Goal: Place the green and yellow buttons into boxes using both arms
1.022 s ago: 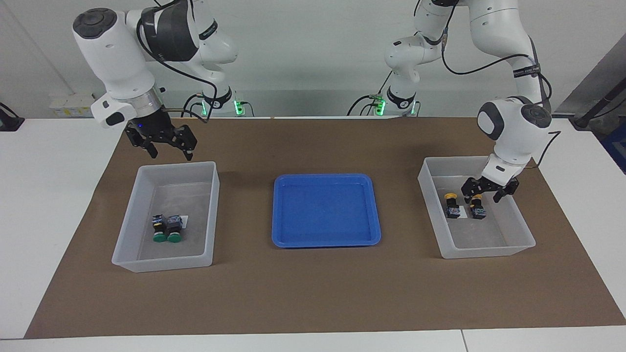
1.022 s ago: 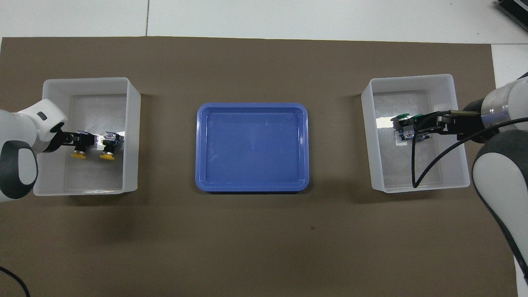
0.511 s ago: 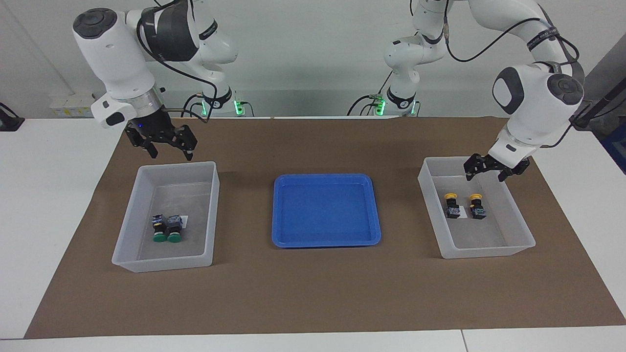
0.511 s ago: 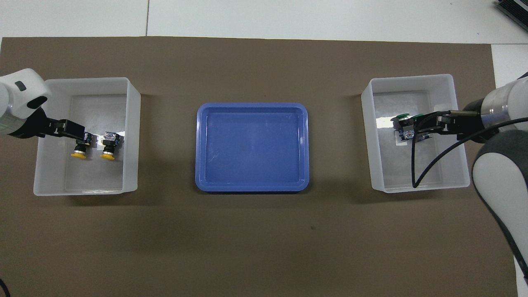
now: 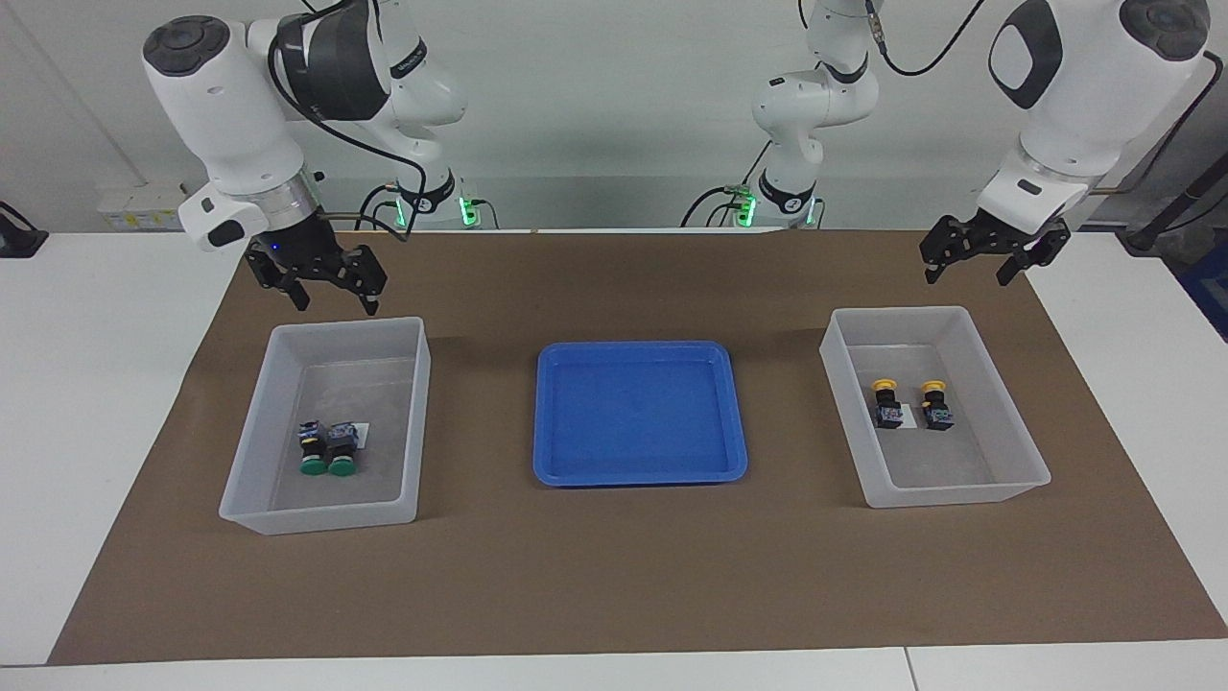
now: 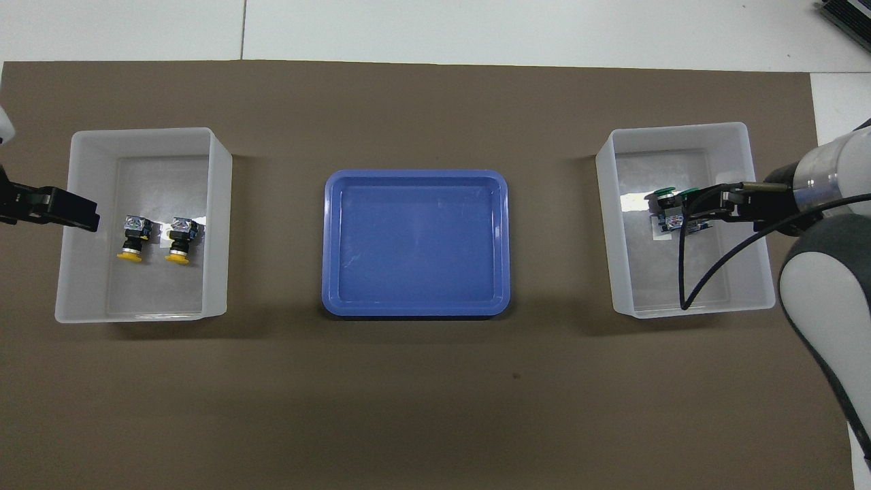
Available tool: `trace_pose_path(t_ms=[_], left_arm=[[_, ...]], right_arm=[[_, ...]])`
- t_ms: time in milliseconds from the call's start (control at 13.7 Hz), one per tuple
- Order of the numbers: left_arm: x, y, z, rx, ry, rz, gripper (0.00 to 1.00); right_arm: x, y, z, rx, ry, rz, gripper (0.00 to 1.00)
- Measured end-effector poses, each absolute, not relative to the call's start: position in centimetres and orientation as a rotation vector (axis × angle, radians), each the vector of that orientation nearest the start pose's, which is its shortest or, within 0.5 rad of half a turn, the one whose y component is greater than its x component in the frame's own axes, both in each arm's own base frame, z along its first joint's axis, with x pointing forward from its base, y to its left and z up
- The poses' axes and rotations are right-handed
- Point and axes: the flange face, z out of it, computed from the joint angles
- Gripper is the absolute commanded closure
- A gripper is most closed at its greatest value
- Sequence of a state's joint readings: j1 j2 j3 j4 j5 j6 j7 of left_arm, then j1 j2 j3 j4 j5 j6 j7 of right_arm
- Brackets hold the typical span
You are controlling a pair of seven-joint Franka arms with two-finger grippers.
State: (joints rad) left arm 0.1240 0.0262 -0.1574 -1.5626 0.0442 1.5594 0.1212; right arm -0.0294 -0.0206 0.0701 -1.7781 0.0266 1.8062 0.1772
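Buttons lie sorted in two translucent, straight-walled plastic boxes: two yellow buttons (image 5: 909, 402) side by side in the box (image 5: 1019, 477) at the left arm's end of the table (image 5: 77, 403), two green buttons (image 5: 326, 450) touching each other in the box (image 5: 251, 509) at the right arm's end. Each has a black body and a round cap; under each pair a small white label shows, its writing unreadable. Between the boxes sits a glossy blue tray (image 5: 547, 413) with rounded corners on a matte brown mat (image 5: 614, 576), with bare mat all around. The left pincer (image 5: 982, 265) hangs above the edge of its box, fingers apart. The right pincer (image 5: 331, 290) hangs over its box's rim, fingers apart.
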Motion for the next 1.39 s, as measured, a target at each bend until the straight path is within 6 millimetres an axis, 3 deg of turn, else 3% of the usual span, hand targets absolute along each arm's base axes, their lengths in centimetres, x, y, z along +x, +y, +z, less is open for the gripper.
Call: trace_pose_path(t_ms=[438, 1387], left_arm=[[56.1, -1.2, 62.1, -3.126, 0.214, 0.030, 0.00], [55.1, -0.9, 60.6, -3.126, 0.197, 0.102, 0.00]], right_arm=[[56.1, 2.5, 55.8, -3.103, 0.221, -0.071, 0.00], [56.1, 2.5, 55.8, -3.103, 0.221, -0.071, 0.00]])
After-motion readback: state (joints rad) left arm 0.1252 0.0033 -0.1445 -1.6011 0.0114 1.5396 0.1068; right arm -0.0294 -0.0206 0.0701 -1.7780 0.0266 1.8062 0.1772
